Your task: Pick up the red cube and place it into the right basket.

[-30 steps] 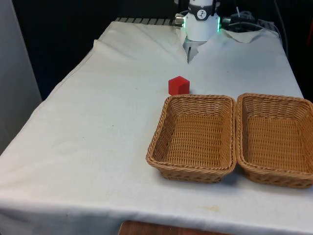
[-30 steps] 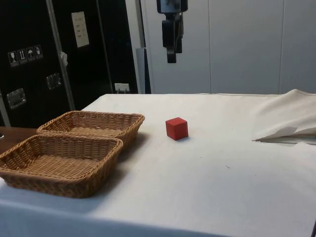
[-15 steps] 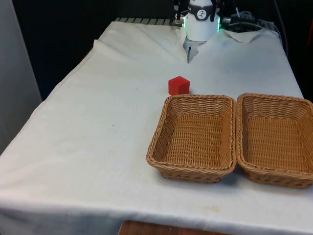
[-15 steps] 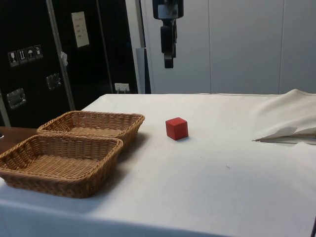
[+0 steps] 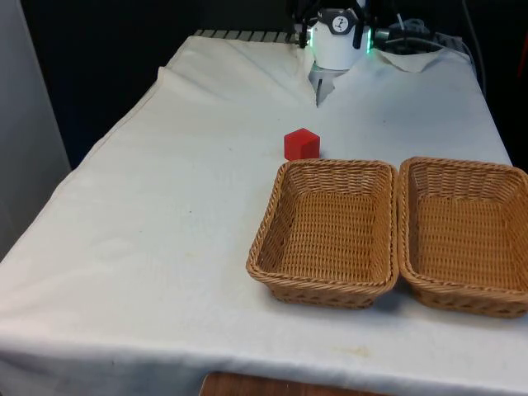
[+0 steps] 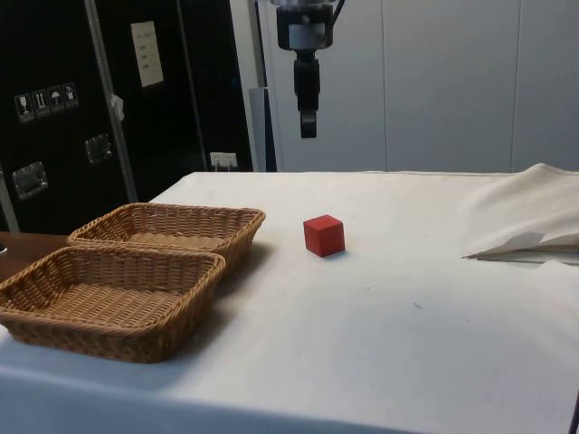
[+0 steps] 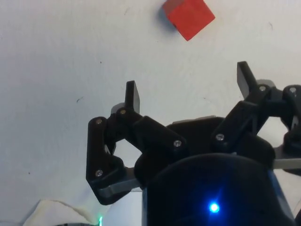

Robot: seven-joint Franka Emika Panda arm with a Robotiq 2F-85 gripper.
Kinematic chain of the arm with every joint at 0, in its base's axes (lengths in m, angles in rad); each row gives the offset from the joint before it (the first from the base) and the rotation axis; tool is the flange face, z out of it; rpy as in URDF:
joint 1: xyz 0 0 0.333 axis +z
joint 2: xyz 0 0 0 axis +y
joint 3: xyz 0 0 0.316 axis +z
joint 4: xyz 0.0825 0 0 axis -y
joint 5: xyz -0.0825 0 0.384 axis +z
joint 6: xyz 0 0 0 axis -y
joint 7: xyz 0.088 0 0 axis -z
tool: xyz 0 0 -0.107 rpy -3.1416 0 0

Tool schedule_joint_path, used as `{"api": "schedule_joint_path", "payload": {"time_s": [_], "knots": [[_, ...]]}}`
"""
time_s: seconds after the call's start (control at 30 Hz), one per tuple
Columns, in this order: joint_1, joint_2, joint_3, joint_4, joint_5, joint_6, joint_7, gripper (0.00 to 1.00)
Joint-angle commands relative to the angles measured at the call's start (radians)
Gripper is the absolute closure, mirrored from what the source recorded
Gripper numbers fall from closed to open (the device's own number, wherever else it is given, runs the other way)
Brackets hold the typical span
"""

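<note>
The red cube (image 5: 302, 143) is seen resting flat on the counter (image 5: 181, 214), one vertical edge turned toward the front camera, just behind the left basket (image 5: 327, 232). Beside that, touching, the right basket (image 5: 464, 235) is found. The pincer (image 6: 308, 127) is held wide apart, high above the cube.

In the side view, the black gripper (image 6: 308, 127) at the top centre of the frame has come lower than a second ago and turned narrow edge-on, while in the front view more of the arm's dark parts show at the top edge.
</note>
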State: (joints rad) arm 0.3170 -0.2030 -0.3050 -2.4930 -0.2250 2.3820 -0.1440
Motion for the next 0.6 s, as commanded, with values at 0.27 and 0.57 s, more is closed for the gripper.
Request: {"api": "schedule_joint_path", "payload": {"time_s": [0.27,0.57], "knots": [[0.006,0.028,-0.002,-0.014,0.019,0.058,-0.068,0.0],[0.008,0.062,0.0,-0.031,0.043,0.117,-0.145,0.0]]}}
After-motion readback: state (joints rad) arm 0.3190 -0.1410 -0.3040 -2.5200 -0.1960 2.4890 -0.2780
